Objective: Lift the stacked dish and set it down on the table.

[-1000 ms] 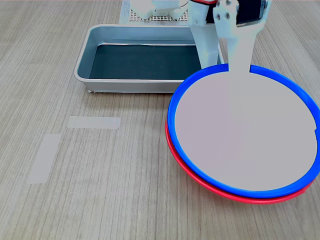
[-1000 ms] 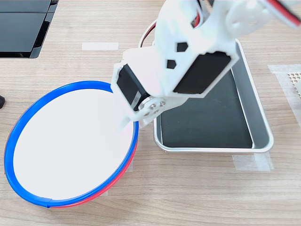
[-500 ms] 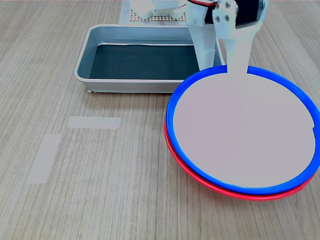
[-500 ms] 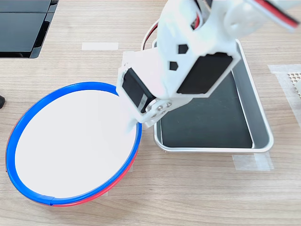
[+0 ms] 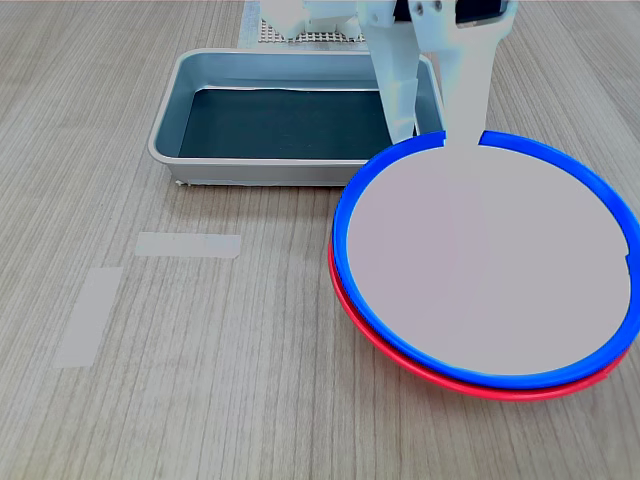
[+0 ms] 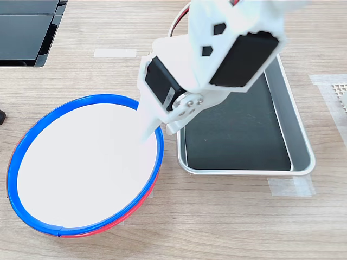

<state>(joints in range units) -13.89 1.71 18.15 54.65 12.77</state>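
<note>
Resting on the red plate [image 5: 455, 378], the blue dish [image 5: 490, 270] is seen at the first exterior view's right. At its far rim 1 finger [image 5: 462, 95] of the gripper [image 6: 154, 127] lies over the edge; whether the jaws are clamped cannot be told.

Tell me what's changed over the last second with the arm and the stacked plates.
The white hand has risen a little at the far rim of the blue-rimmed round plate, its upper finger still lying over the rim. That plate shifted slightly, toward the first exterior view's left and top, but still lies on the red-rimmed plate; whether it is clamped I cannot tell. The grey metal tray and wood-grain table are unchanged.
</note>
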